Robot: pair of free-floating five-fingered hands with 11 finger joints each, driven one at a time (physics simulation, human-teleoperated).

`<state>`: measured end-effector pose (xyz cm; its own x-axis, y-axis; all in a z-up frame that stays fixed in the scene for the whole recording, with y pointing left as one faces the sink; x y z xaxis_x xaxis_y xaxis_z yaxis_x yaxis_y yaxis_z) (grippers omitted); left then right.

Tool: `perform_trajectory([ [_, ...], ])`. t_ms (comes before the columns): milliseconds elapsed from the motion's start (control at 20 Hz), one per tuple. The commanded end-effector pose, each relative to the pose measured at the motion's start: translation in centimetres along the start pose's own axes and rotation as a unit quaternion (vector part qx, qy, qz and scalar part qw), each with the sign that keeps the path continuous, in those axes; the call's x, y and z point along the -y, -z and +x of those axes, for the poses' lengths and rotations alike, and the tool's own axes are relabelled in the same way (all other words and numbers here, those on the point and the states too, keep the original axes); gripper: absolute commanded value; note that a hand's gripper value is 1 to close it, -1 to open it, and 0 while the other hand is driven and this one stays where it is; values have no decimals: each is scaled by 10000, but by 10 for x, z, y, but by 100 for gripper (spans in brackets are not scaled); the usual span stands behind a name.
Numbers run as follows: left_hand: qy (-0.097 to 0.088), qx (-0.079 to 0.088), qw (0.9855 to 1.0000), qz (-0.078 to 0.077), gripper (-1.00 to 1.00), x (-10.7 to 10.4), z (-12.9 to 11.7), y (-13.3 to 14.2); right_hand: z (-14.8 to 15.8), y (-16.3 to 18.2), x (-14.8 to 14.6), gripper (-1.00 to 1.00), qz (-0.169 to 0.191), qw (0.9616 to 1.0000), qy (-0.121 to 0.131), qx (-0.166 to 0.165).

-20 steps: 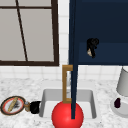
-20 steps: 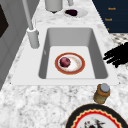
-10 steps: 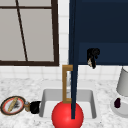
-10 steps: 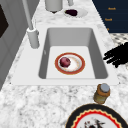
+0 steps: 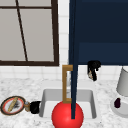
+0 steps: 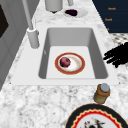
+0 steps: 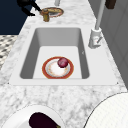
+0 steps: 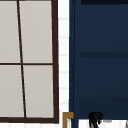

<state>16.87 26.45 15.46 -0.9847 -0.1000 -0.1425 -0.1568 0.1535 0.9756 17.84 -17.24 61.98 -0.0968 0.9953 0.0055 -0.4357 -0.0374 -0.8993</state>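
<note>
Front view: one right hand (image 5: pixel 93 69) is being held just under the blue cabinet (image 5: pixel 100 32), fingers curled, holding nothing; one left hand (image 5: pixel 35 107) is seen beside one jar (image 5: pixel 27 106). Left side view: one plate (image 6: pixel 70 63) carrying one red fruit (image 6: pixel 65 61) is lying in the sink (image 6: pixel 50 37). Right side view: one eggplant (image 7: pixel 42 121) is resting on a white plate.
</note>
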Motion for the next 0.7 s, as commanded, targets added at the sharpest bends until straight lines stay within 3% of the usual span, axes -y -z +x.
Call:
perform_trajectory([
  [0,0,0,10000,0,0,0,0,0,-16,-3,-34,100,156,9999,28,-25],
  [250,0,0,10000,0,0,0,0,0,-49,-3,-66,100,369,9982,320,345],
  [650,0,0,10000,0,0,0,0,0,-107,-13,-106,100,323,9984,317,351],
])
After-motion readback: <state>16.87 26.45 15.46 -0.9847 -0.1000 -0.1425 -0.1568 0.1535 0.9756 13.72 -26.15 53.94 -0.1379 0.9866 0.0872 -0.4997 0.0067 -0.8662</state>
